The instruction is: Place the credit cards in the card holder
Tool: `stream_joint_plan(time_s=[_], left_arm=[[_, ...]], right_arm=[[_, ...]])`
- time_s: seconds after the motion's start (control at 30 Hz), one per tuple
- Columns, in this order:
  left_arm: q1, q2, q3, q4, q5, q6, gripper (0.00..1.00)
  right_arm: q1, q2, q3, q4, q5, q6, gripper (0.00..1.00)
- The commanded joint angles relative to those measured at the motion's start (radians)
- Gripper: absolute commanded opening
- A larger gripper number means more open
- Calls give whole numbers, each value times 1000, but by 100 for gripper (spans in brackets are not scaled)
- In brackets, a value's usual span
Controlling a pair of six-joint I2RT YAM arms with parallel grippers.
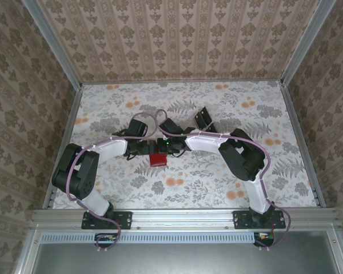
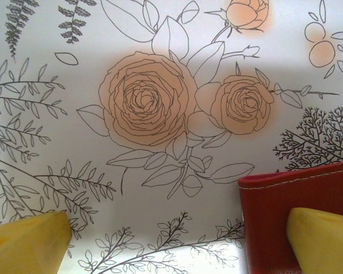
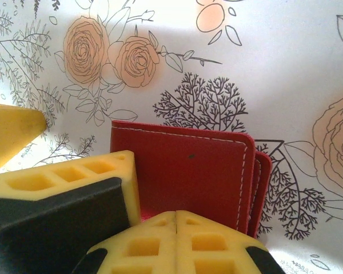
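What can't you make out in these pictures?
- Right wrist view: lower edge of the card holder, behind the shut right gripper.
- Left wrist view: most of it, cut off by the frame.
- Top view: dark items beyond the arms, too small to identify.

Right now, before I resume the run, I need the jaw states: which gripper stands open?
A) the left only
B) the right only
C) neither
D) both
A: the left gripper has its fingers spread wide apart, while the right gripper has its fingertips pressed together, close by the red card holder.
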Motion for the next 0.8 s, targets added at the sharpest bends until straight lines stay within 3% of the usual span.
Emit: stream_joint_plan(time_s=[0.0, 0.77], left_arm=[[10, 46, -39, 18, 21, -30, 100], [70, 35, -49, 6, 40, -59, 100]], right_arm=[[41, 36, -65, -82, 2, 4, 0], [117, 43, -220, -128, 156, -16, 0]])
